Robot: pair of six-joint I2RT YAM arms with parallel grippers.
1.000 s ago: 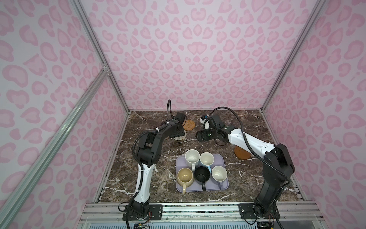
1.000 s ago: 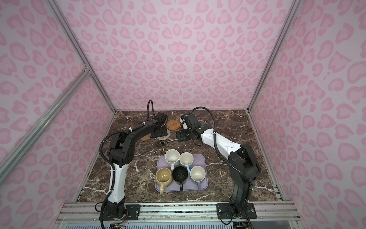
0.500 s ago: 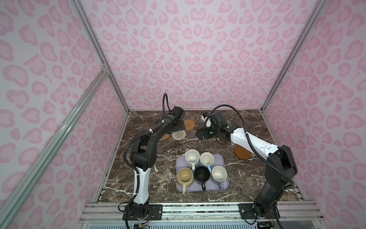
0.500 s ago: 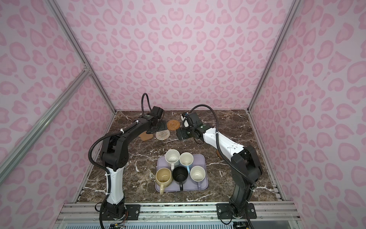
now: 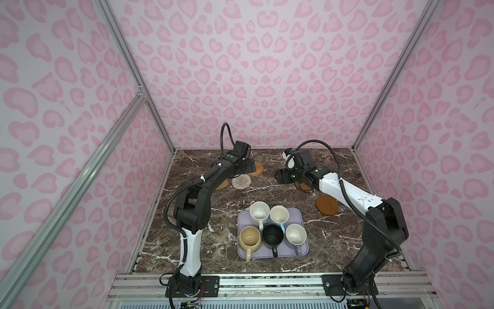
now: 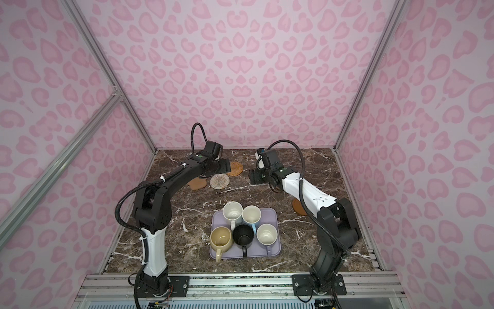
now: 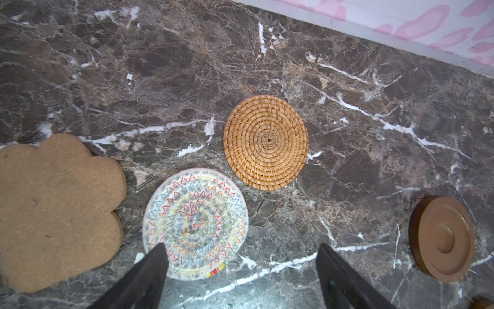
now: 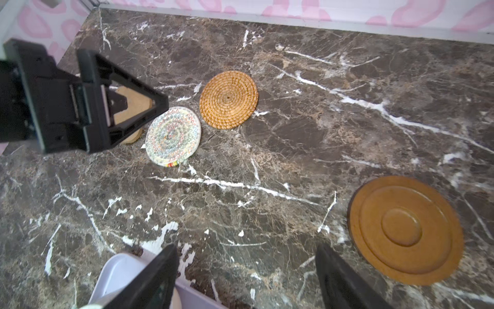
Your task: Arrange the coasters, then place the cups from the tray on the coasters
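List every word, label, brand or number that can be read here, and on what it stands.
None can be read.
The cups, the tray and the coasters show no lettering.
The whitish woven coaster has a small coloured tab at its rim; no letters show on it.

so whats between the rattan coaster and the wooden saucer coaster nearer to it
Just bare marble tabletop. The right wrist view shows the whole stretch from the rattan coaster to the wooden saucer coaster with nothing on it.

Mugs (image 5: 259, 211), five; coasters (image 7: 266, 141), five: one flower-shaped (image 7: 57, 211), two woven (image 7: 195, 223), two wooden discs (image 7: 442, 238); tray (image 5: 298, 215), one; arms (image 5: 344, 192), two.
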